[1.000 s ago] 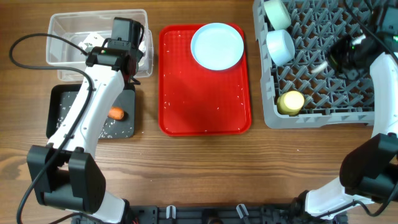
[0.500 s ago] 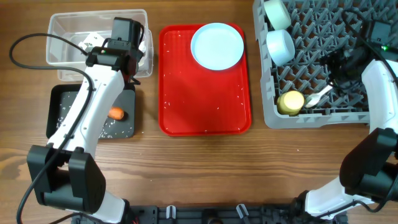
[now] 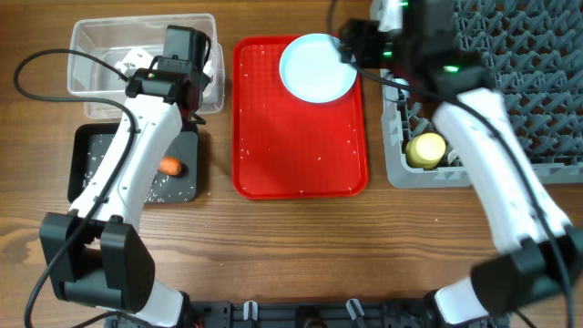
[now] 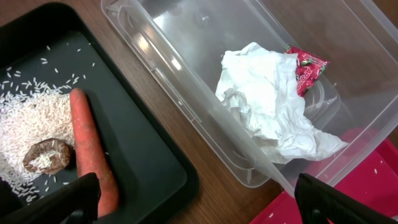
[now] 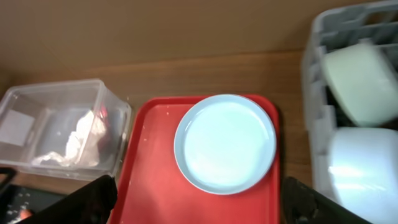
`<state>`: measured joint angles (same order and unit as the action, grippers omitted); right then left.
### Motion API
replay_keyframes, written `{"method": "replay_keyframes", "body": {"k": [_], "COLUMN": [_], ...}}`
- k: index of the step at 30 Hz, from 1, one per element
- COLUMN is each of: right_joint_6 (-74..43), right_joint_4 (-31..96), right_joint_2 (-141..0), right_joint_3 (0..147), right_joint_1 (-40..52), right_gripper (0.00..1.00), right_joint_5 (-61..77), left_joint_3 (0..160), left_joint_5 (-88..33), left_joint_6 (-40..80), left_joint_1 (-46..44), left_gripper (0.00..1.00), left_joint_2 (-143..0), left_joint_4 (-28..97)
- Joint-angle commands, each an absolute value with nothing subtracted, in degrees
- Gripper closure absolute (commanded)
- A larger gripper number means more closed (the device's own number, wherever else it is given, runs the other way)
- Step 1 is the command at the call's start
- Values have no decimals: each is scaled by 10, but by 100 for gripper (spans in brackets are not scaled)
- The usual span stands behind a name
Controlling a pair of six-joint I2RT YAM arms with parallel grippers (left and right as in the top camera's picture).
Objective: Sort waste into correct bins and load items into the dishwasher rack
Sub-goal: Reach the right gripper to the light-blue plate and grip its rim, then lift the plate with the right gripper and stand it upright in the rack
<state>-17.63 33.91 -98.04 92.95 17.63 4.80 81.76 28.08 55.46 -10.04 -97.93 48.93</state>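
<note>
The right tool (image 5: 198, 183), spread empty, has swung from the rack (image 3: 539, 91) to the plate (image 3: 317, 68).

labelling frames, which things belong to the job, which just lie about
Job: orange carrot, white rice grains, crumpled white napkin, clear plastic tub, black shallow tray, pale blue round plate, small yellow cup, grey plastic rack.
Lying about: flat red serving tray.

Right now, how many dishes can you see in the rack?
3: a mint green bowl at the rack's far left corner, a pale bowl just nearer, and a yellow cup at the near left edge. The right arm may hide more.
</note>
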Motion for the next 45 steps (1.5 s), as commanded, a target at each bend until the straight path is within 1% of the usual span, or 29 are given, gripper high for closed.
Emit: {"method": "replay_keyframes", "body": {"k": [1, 3, 6, 9, 12, 14, 15, 17, 19, 20, 21, 22, 23, 24, 26, 27, 32, 35, 38, 39, 41, 42, 43, 45], "right_joint_6": [-167, -165, -135, -122, -105, -129, -148, -183, -181, -180, -180, -177, -165, -167, -167, -167, -165, -145, -93, -90, -89, -68, -12, 37], "right_joint_4": [335, 338, 336, 325, 286, 276, 274, 280, 291, 302, 315, 349, 373, 391, 433, 452, 472, 505, 486, 477, 457, 448, 429, 383], "right_joint_2": [-1090, -1153, -1248, -1271, -1280, -1281, -1281, -1281, -1281, -1284, -1289, -1292, -1292, -1292, -1292, -1292, -1272, -1207, -1109, -1079, -1020, -1001, -986, -980], "right_joint_3": [933, 933, 933, 933, 933, 933, 933, 933, 933, 933, 933, 933, 933, 933, 933, 933, 960, 1027, 1051, 1051, 1051, 1051, 1051, 1050], "right_joint_1": [188, 188, 188, 188, 189, 188, 187, 187, 187, 188, 188, 187, 187, 187, 187, 187, 186, 171, 165, 164, 164, 164, 164, 162], "right_gripper": [20, 23, 25, 24, 25, 31, 35, 51, 62, 66, 67, 71, 72, 76, 94, 96, 96, 96, 96, 96, 96, 96, 96, 96], "right_joint_5": [8, 8, 8, 8, 8, 8, 8, -8, -14, -18, -18, -18, -18, -16, -11, -9, -5, -5, -38, -68, -174, -226, -318, -519], "left_joint_3": [821, 821, 821, 821, 821, 821, 821, 821, 821, 821, 821, 821, 821, 821, 821, 821, 821, 821, 821, 821, 821, 821, 821, 821], "left_joint_5": [294, 294, 294, 294, 294, 294, 294, 294, 294, 294, 294, 294, 294, 294, 294, 294, 294, 294, 294, 294, 294, 294, 294, 294], "left_joint_6": [564, 564, 564, 564, 564, 564, 564, 564, 564, 564, 564, 564, 564, 564, 564, 564, 564, 564, 564, 564, 564, 564, 564, 564], "left_joint_1": [-98, -98, -98, -98, -98, -98, -98, -98, -98, -98, -98, -98, -98, -98, -98, -98, -98, -98, -98, -98, -98, -98, -98, -98], "left_gripper": [0, 0, 0, 0, 0, 0, 0, 0, 0, 0, 0, 0, 0, 0, 0, 0, 0, 0, 0, 0, 0, 0, 0, 0], "left_joint_2": [-983, -983, -983, -983, -983, -983, -983, -983, -983, -983, -983, -983, -983, -983, -983, -983, -983, -983, -983, -983, -983, -983, -983, -983], "left_joint_4": [489, 489, 489, 489, 489, 489, 489, 489, 489, 489, 489, 489, 489, 489, 489, 489, 489, 489, 489, 489, 489, 489, 489, 489]}}
